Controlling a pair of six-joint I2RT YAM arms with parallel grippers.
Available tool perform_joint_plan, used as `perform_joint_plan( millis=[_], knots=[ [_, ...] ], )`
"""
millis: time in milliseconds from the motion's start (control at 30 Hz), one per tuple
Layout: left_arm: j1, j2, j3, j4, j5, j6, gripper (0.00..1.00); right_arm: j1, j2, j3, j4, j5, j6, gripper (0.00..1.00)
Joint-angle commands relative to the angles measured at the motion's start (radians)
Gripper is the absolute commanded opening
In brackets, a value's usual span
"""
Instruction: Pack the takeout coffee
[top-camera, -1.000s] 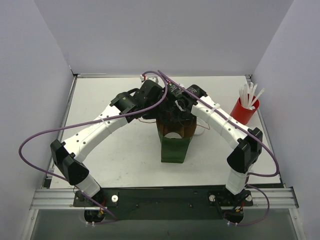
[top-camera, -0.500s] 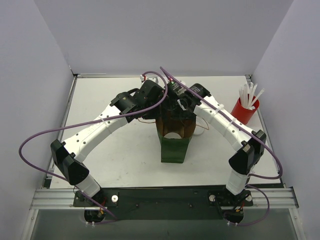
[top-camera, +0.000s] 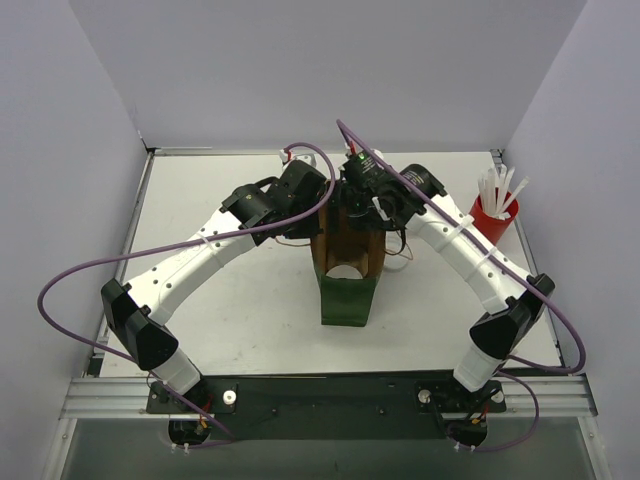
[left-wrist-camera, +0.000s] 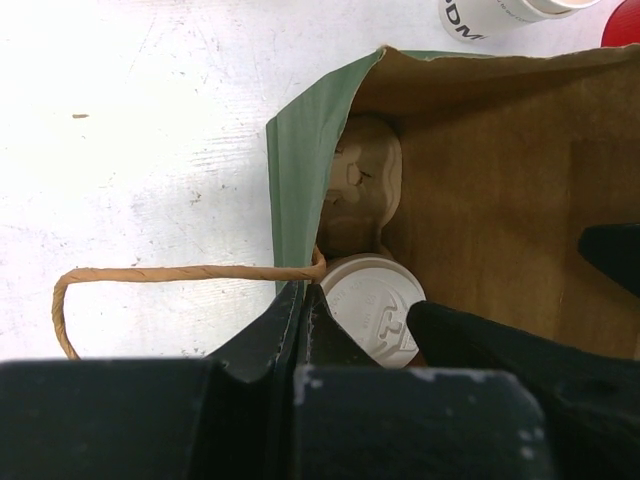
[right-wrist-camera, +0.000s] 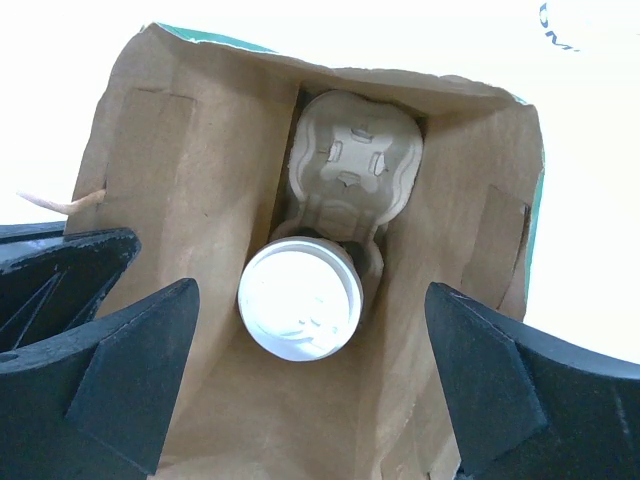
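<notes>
One takeout coffee, a white-lidded cup (right-wrist-camera: 300, 298), sits in the brown pulp carrier (right-wrist-camera: 350, 170) at the bottom of the green paper bag (top-camera: 350, 295). Its lid (left-wrist-camera: 370, 305) also shows in the left wrist view. My left gripper (left-wrist-camera: 300, 300) is shut on the bag's left wall, beside the twisted paper handle (left-wrist-camera: 150, 275). Above the bag's mouth my right gripper (right-wrist-camera: 320, 370) stands wide open and empty, with the cup far below it. A second white cup with dark print (left-wrist-camera: 490, 12) stands on the table outside the bag.
A red cup of white sticks (top-camera: 487, 220) stands at the back right. The carrier's other pocket (left-wrist-camera: 365, 185) holds nothing. White walls enclose the table on three sides.
My right gripper has drawn up and back from the bag's mouth, its elbow swinging to the right. The left gripper has kept its hold on the bag.
</notes>
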Motion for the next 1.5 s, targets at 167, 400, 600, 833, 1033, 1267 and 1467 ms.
perform_joint_plan(
  millis=[167,400,600,833,1033,1267,1467],
  knots=[
    [-0.001,-0.021,0.020,-0.013,-0.034,-0.001,0.00,0.004,-0.073,0.034,-0.027,0.024,0.016,0.90],
    [0.005,-0.030,0.014,-0.016,-0.043,-0.002,0.00,0.003,-0.109,0.031,-0.015,0.040,0.020,0.90],
    [0.010,-0.036,0.007,-0.018,-0.043,-0.002,0.00,0.000,-0.133,0.032,-0.003,0.047,0.023,0.90],
    [0.016,-0.041,0.007,-0.018,-0.046,0.002,0.00,-0.006,-0.173,0.023,0.007,0.070,0.028,0.90],
    [0.020,-0.050,0.000,-0.023,-0.052,0.004,0.00,-0.020,-0.227,0.002,0.037,0.098,0.034,0.90],
    [0.031,-0.061,-0.002,-0.024,-0.052,0.009,0.00,-0.109,-0.257,-0.064,0.047,0.116,0.037,0.90],
    [0.043,-0.069,-0.008,-0.023,-0.045,0.016,0.00,-0.251,-0.287,-0.185,0.094,0.124,0.025,0.90]
  ],
)
